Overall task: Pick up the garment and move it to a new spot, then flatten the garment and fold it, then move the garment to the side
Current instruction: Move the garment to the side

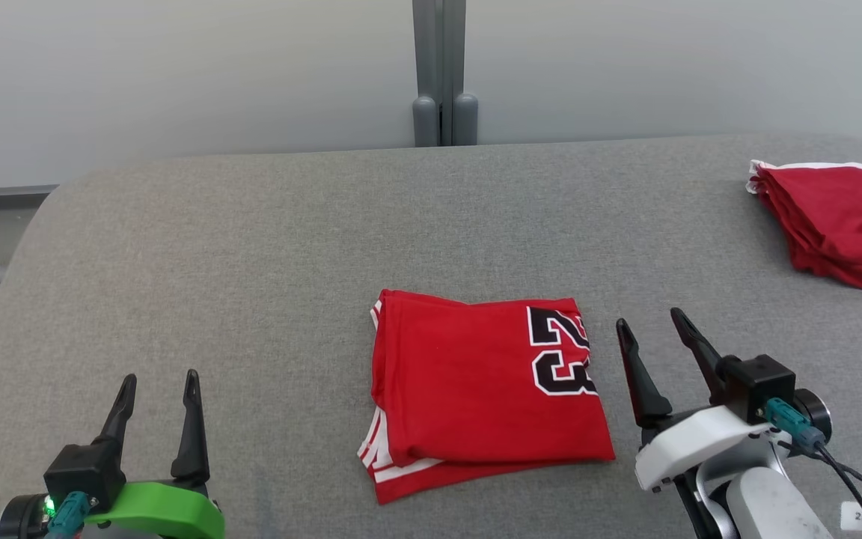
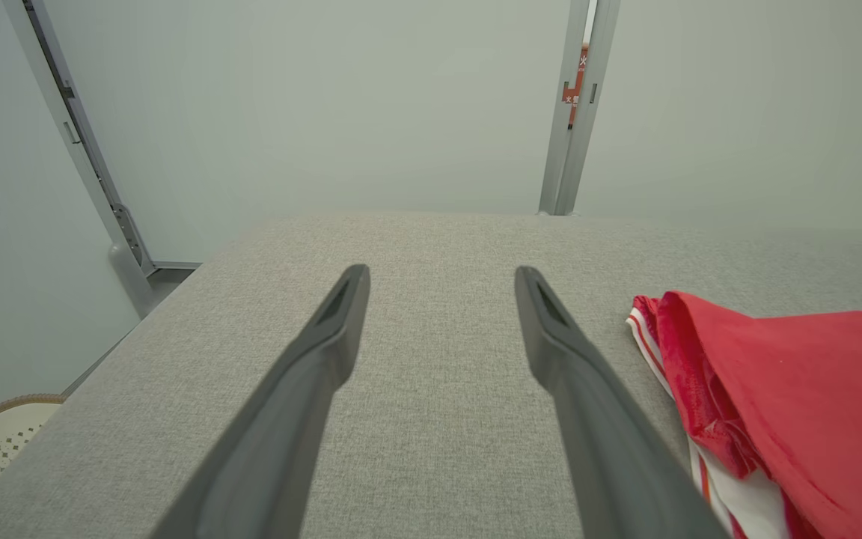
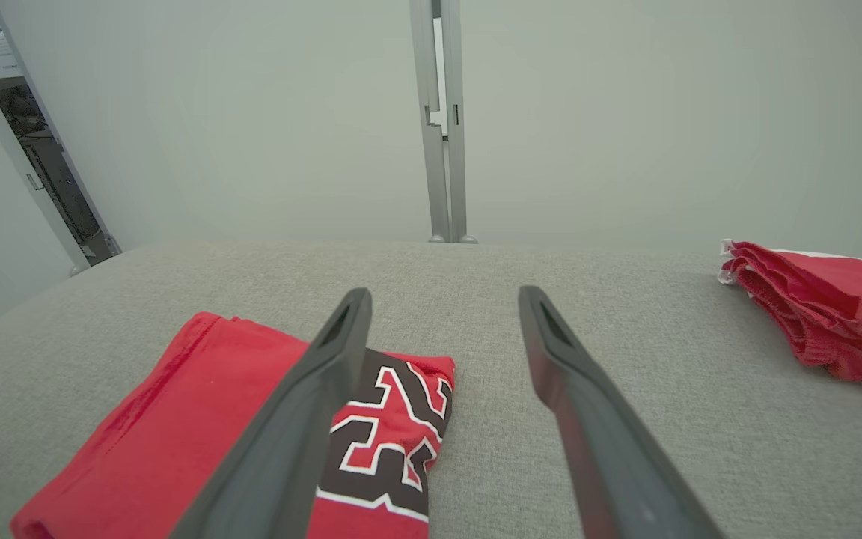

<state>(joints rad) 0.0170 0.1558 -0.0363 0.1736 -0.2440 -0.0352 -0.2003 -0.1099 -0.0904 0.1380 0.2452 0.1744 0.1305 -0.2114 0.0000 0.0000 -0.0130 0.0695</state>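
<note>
Claws sit nearest: left claw (image 1: 160, 376) and right claw (image 1: 648, 318) both hang released and empty, either side of the folded jersey (image 1: 476, 382) lying mid-desk (image 1: 251, 247). Only the move aside looks left to do. Pinching just the top layer may spill the fold open. Farther off, a red pile (image 1: 835, 224) could get knocked.
</note>
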